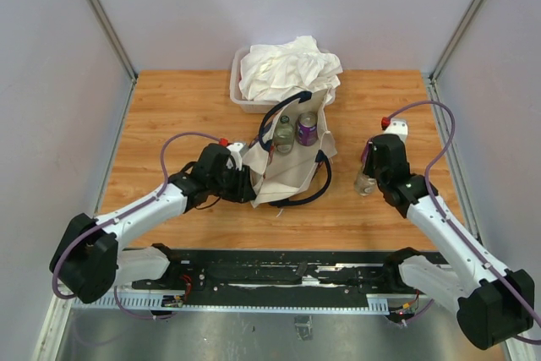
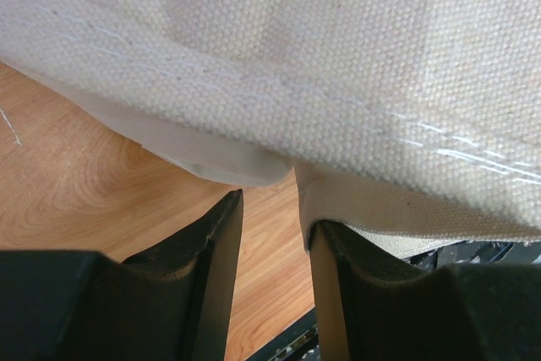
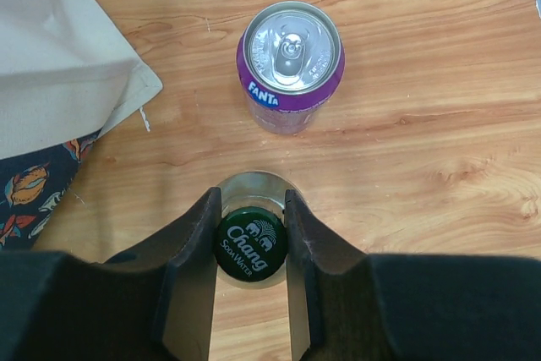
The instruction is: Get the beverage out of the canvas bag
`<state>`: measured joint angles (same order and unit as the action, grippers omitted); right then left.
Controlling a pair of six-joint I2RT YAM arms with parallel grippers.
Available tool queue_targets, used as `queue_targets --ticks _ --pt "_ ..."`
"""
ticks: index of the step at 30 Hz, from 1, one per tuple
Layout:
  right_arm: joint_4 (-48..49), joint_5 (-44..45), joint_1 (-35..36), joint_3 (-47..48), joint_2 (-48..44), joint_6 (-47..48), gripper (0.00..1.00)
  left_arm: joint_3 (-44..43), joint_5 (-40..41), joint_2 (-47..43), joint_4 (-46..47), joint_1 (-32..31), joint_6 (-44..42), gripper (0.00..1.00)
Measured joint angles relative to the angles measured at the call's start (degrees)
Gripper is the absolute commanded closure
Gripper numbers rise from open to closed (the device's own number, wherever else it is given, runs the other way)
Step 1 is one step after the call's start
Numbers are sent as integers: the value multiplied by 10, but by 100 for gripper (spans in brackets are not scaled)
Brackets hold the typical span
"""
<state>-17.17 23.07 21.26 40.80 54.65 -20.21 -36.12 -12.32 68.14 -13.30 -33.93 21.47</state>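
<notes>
Wooden table [image 1: 169, 107]: your right gripper [image 3: 254, 200] clamps soda bottle [image 3: 251, 247] at cap. Glass, likely fragile, slippery; grip neck. Your left gripper [image 2: 272, 213] part-open, holding nothing, at soft canvas bag [image 2: 338, 57] hem.

Cream canvas bag [image 1: 283, 173], navy handles [image 1: 308, 198], purple can [image 3: 290, 65], green bottle cap [image 3: 250, 245]

Fanta can [image 3: 290, 65] before right hand [image 3: 251, 209]

Canvas bag [image 2: 338, 57] coarse woven cloth; table [image 3: 423, 124] smooth wood; can [image 3: 290, 48] glossy metal.
</notes>
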Motion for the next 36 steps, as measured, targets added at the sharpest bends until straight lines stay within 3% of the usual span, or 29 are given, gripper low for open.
queue_targets --ticks 4,5,6,7,9,11,13,19,25,27,31,36 --pt "23 6 0 -15 -7 -4 98 -5 -1 6 -2 0 -5 59" --pt "28 10 0 -18 -9 -5 91 -5 -2 7 -2 0 -5 59" --pt "33 12 0 -20 -9 -5 78 -6 -2 8 -2 0 -7 59" --pt "35 14 0 -21 -9 -5 58 -6 -2 8 -2 0 -7 59" --pt "37 16 0 -22 -9 -5 33 -7 -2 10 -2 0 -9 59" --pt "42 20 -1 -22 -10 -5 21 -8 -2 12 -3 0 -9 59" --pt "45 23 0 -22 -11 -7 18 -9 -2 13 -3 0 -11 60" --pt "26 36 9 15 -16 12 26 -9 -4 12 -3 0 -16 60" --pt "17 28 70 205 39 79 31 -11 -3 12 -5 0 -17 60" --pt "14 -3 82 276 73 101 42 -12 -3 12 -6 0 -17 60" --pt "0 -79 95 417 163 126 78 -13 -1 12 -8 0 -17 60" --pt "-21 -155 103 484 255 137 90 -13 3 9 -9 0 -17 60"
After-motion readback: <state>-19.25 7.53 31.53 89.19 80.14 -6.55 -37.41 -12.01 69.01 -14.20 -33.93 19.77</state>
